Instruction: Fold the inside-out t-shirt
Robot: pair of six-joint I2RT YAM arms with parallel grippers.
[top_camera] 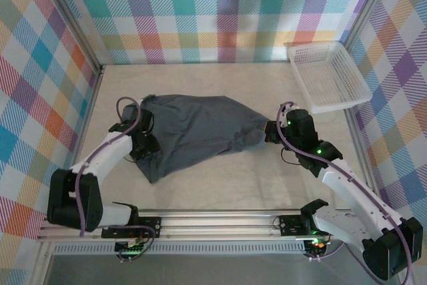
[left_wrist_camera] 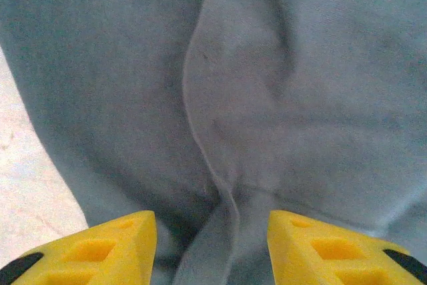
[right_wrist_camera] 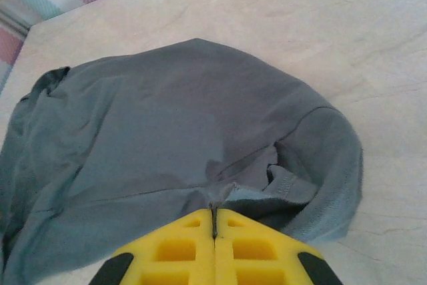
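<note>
The inside-out t-shirt (top_camera: 193,128) is a dark slate-grey heap, spread wrinkled across the middle of the table between my two arms. My left gripper (top_camera: 143,143) sits at its left end. In the left wrist view that gripper (left_wrist_camera: 212,221) is open, its yellow fingers (left_wrist_camera: 120,241) standing apart over the cloth (left_wrist_camera: 300,65), with a raised fold running between them unpinched. My right gripper (top_camera: 270,133) is at the shirt's right end. In the right wrist view it (right_wrist_camera: 214,213) is shut on a thin hem edge of the t-shirt (right_wrist_camera: 167,125), beside a sleeve opening.
A white mesh basket (top_camera: 327,75) stands at the back right corner, apart from the shirt. Checked walls (top_camera: 213,11) close in the back and both sides. Bare pale tabletop (top_camera: 220,185) lies in front of the shirt, and more (right_wrist_camera: 333,31) lies behind it.
</note>
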